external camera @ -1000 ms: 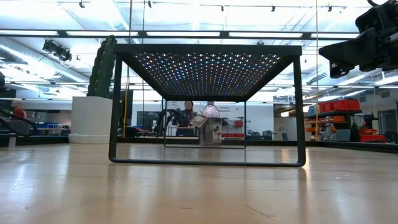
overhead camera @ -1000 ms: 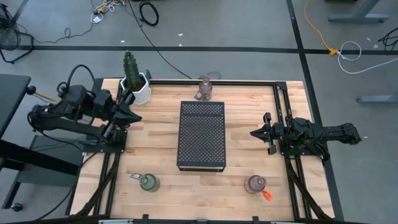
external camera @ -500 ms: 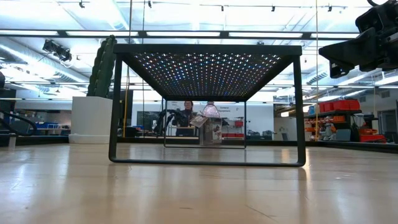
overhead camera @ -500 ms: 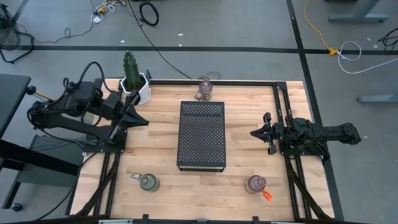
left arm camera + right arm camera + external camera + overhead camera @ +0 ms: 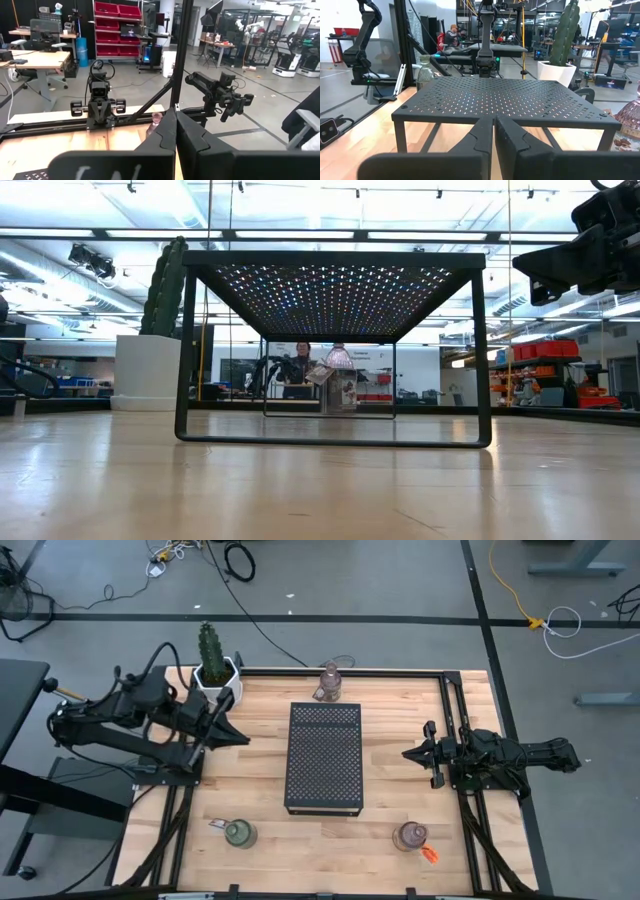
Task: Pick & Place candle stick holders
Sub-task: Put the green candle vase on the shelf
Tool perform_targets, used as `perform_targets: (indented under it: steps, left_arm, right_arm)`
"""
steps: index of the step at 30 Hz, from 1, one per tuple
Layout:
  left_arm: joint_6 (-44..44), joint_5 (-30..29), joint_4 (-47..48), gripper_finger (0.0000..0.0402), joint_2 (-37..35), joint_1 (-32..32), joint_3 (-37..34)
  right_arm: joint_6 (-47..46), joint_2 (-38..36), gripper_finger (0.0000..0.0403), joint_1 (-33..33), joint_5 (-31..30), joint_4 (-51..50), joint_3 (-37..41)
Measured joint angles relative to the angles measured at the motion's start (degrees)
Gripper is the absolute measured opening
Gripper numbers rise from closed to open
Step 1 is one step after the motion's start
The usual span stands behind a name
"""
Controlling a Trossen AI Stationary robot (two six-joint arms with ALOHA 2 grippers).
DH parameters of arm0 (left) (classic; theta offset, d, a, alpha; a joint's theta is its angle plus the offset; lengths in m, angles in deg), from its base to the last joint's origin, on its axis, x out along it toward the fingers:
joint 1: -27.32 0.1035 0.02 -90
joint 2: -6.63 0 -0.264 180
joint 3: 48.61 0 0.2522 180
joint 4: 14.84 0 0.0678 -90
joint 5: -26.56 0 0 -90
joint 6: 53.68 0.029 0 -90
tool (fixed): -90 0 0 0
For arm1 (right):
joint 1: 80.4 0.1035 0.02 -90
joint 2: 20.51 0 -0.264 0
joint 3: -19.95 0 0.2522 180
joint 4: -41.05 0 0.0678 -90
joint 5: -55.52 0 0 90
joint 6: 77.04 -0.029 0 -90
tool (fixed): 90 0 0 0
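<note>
Since the earlier frame the left gripper (image 5: 238,737) has moved right, away from the white pot with green cactus (image 5: 215,668); its fingers are closed and hold nothing. The right gripper (image 5: 409,754) waits at the right edge, also closed and empty. The black perforated metal stand (image 5: 324,757) sits at the centre. 3 small glass candle stick holders stand around it: pink-purple (image 5: 329,682) at the far edge, green (image 5: 239,833) near left, pink-purple (image 5: 410,835) near right.

Two matte-black jointed arms (image 5: 130,720), looped black cables, wedge-shaped finger pairs.
</note>
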Motion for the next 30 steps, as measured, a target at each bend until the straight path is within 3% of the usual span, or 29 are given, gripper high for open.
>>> perform_targets:
  steps: [14, 30]
  left_arm:
    - [1.3, 4.0, 5.2, 0.0003, 1.1, -0.9, 0.0]
    - [1.3, 4.5, 14.7, 0.0003, 5.5, -10.4, 0.0]
  right_arm:
    - [0.0, 0.0, 0.0023, 0.0, 0.0, 0.0, 0.0]
    - [0.0, 0.0, 0.0023, 0.0, 0.0, 0.0, 0.0]
